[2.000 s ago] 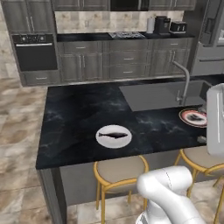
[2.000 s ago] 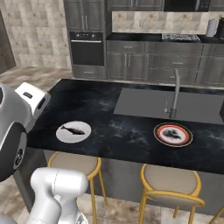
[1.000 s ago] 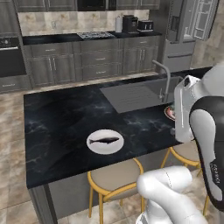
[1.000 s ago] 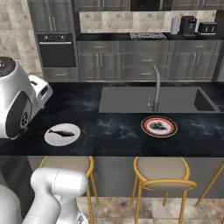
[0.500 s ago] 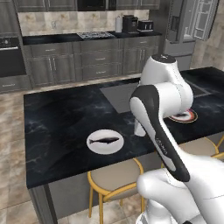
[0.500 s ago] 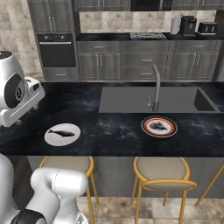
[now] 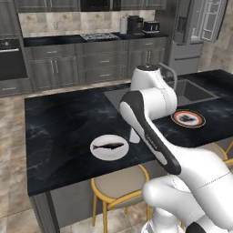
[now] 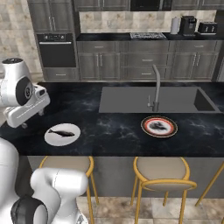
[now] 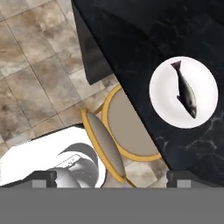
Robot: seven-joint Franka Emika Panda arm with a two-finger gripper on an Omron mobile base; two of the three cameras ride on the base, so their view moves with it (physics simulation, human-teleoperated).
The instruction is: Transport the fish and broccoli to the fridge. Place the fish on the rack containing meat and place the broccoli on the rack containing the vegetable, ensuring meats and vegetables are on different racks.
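Lining up over the fish before the pick

The fish [image 9: 185,90] lies on a white plate [image 9: 162,99] near the front edge of the dark surface [image 7: 63,132], above a stool [image 9: 127,127]. The fingers [image 9: 111,178] stand wide apart, holding nothing; I'd centre them over the fish's body, across its width, then lower straight down.

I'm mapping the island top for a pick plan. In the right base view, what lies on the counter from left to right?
White plate with the fish → faucet at the sink → red-rimmed plate.
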